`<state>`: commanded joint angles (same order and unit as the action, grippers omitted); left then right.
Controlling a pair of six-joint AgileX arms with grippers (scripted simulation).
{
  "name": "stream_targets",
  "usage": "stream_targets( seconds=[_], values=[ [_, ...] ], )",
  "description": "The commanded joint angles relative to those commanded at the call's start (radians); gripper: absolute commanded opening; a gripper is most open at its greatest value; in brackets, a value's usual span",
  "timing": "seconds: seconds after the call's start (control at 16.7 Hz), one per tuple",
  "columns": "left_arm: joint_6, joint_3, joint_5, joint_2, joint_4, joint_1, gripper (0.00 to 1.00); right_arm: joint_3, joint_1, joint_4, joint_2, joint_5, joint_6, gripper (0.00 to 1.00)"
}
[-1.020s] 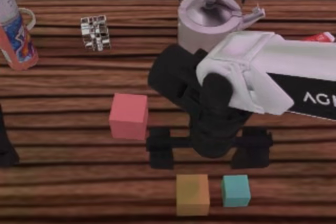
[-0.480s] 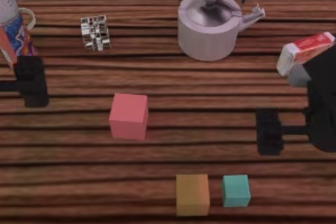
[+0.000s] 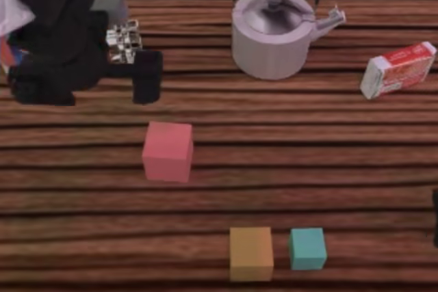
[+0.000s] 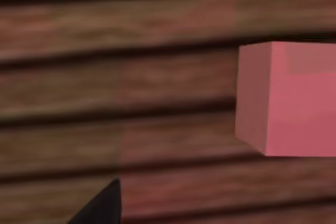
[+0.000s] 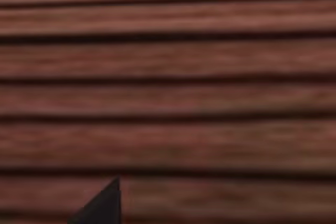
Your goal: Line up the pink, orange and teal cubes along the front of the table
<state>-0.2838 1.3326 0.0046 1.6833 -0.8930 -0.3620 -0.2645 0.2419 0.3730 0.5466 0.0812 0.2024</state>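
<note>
Below and slightly right of the left gripper [image 3: 89, 76], well apart from its spread jaws, the pink cube [image 3: 168, 151] sits mid-table, matte salmon and the largest of the three (the left wrist view catches it [image 4: 286, 98] with bare planks around it). Much farther from those jaws, at the front edge, the tan-orange cube [image 3: 251, 254] and the smaller teal cube [image 3: 307, 248] stand just beside each other, not touching. Behind the left gripper, partly hidden, lies a shiny silver lattice cube [image 3: 123, 35]. Right of the jaws stand a kettle [image 3: 274, 29] and a red-and-white box [image 3: 398, 70]. Of the right gripper [image 3: 435, 218] only a sliver shows at the table [image 3: 274, 189] edge; I cannot tell its jaws
</note>
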Motion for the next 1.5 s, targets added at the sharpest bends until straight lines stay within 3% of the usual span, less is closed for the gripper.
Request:
stream_targets(
  seconds=[0.42,0.9,1.5],
  values=[
    [-0.076,0.366,-0.001,0.438,-0.225,-0.101,1.00,0.241,-0.202,-0.313,-0.482,-0.068,-0.177,1.00],
    [-0.086,0.420,-0.001,0.492,-0.254,-0.111,1.00,0.264,-0.232,-0.373,-0.547,-0.081,-0.202,1.00],
    [-0.084,0.246,-0.001,0.606,0.035,-0.114,1.00,0.264,-0.232,-0.373,-0.547,-0.081,-0.202,1.00]
  ],
)
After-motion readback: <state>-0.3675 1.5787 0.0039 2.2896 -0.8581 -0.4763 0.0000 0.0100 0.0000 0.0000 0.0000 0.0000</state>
